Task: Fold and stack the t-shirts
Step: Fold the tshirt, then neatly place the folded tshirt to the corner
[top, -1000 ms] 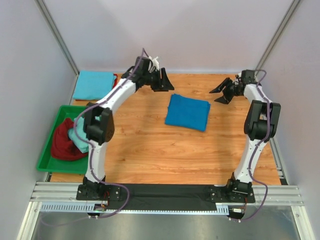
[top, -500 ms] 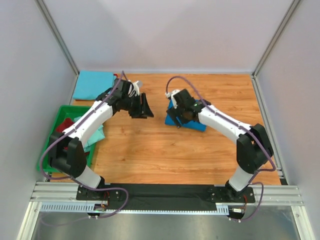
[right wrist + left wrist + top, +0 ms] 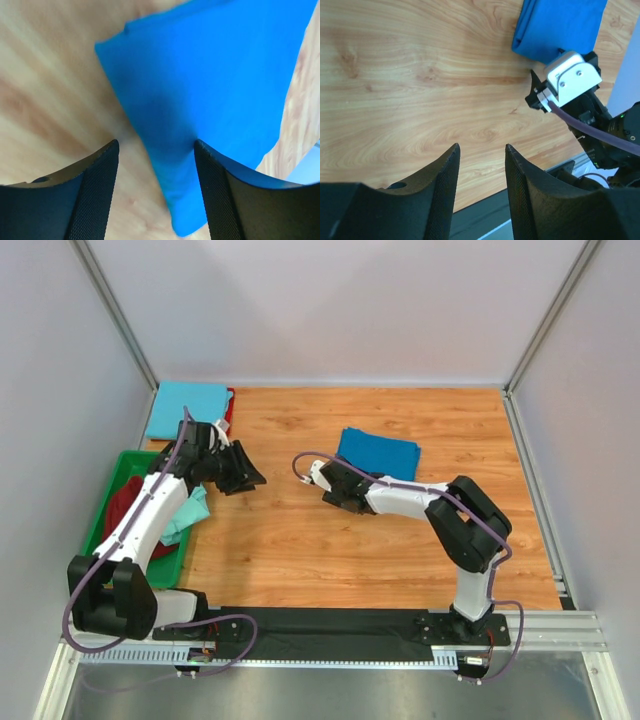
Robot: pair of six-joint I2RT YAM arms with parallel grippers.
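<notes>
The left arm (image 3: pixel 150 515) and the right arm (image 3: pixel 400 497) are built of smooth white links joined by rounded black joint housings. A purple cable (image 3: pixel 585 131) is run along each. The left gripper (image 3: pixel 481 147) and the right gripper (image 3: pixel 156 145) are fitted with matte black fingers (image 3: pixel 95 200), curved and tapered, with finely dimpled inner faces. On the right wrist a white block (image 3: pixel 571 77) is fixed with two small screws (image 3: pixel 579 72).

Lab cell: white panels (image 3: pixel 330 300), aluminium rail (image 3: pixel 110 625)
</notes>
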